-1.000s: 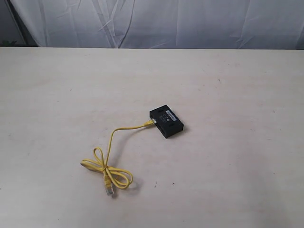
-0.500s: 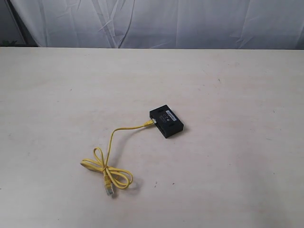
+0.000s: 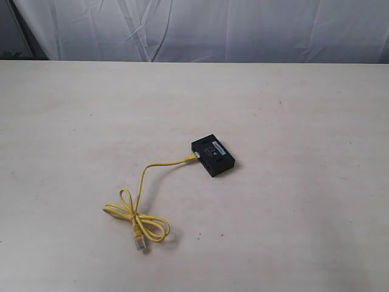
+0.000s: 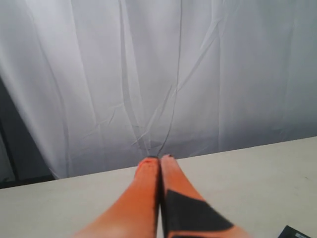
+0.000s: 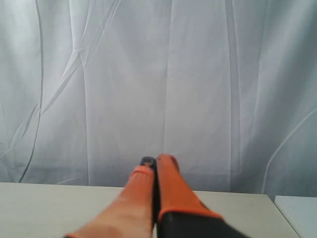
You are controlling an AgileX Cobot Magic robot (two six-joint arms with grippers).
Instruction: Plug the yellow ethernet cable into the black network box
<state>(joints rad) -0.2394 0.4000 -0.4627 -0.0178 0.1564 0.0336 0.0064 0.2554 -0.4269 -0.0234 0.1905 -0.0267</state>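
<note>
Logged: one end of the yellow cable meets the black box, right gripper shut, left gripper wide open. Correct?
No: the left gripper is shut, jaws pressed together in the left wrist view. The rest holds: right gripper shut, one end of the yellow ethernet cable at the black network box.

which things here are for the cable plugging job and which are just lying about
For the job: yellow ethernet cable, one end at the black network box; left gripper and right gripper, both shut.
Just there: table, white curtain.
</note>
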